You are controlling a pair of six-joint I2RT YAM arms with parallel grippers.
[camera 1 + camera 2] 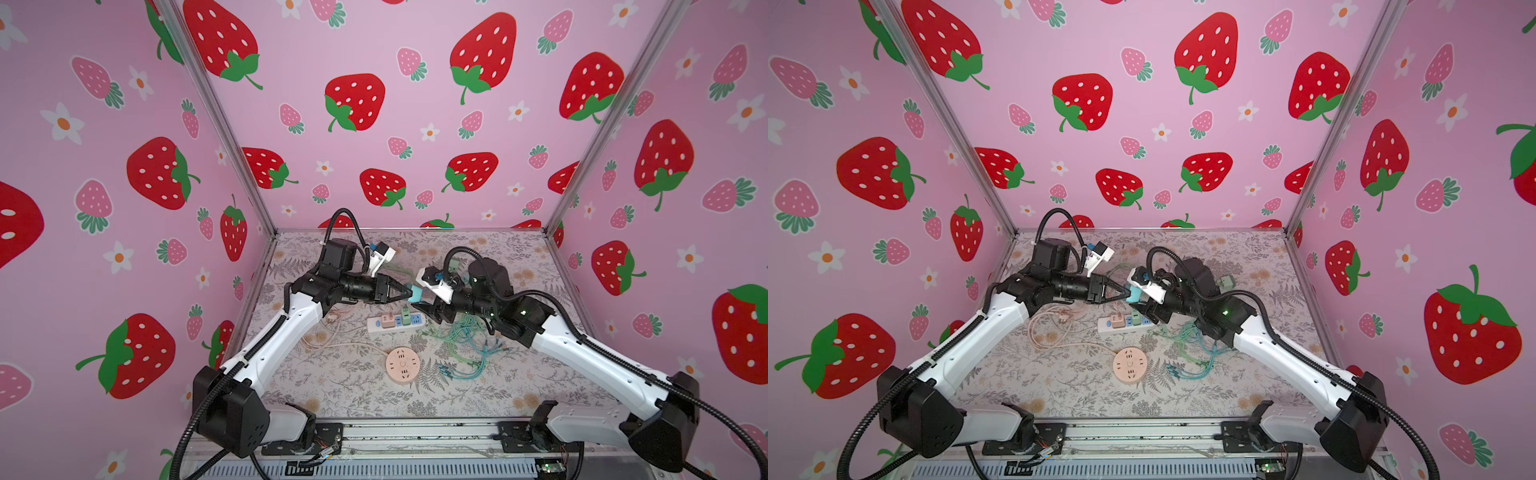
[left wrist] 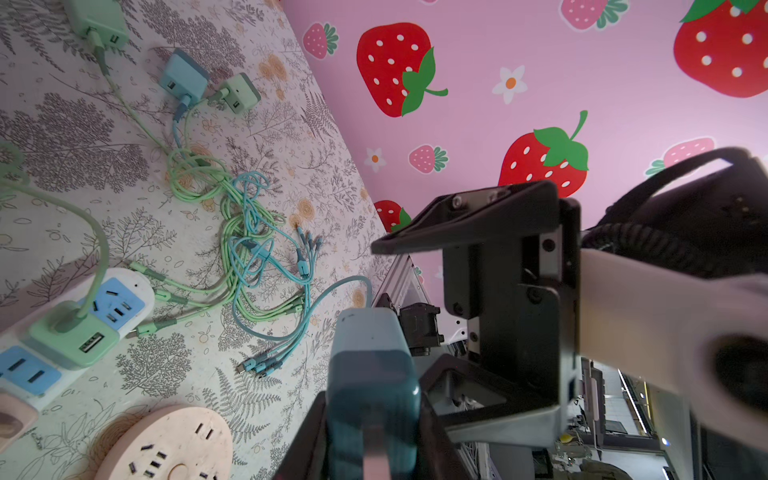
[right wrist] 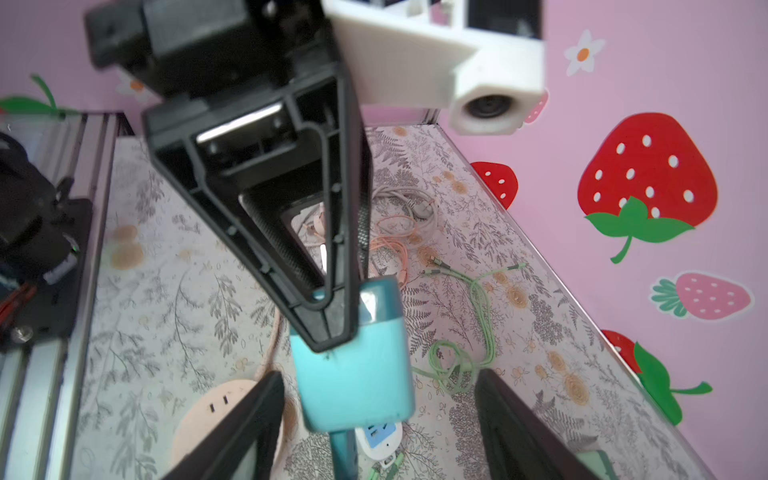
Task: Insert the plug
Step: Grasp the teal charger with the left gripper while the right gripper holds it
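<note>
Overhead, in both top views: left gripper, jaws clamped on a teal plug, held in the air above a white power strip on the floral table. Right gripper meets it tip to tip from the opposite side; its jaw state is hard to read from here. Round pink socket lies nearer the front edge, with a tangle of green and blue cables beside it. Left wrist view: plug pinched between the left gripper's dark fingers; facing it, the right gripper with jaws spread wide. On the strip below, a green adapter sits plugged in beside bare blue sockets. Right wrist view: the right gripper's fingers stand wide apart either side of the plug, a clear gap on one side, just beside it on the other. The left gripper pinches the plug's upper end.
</note>
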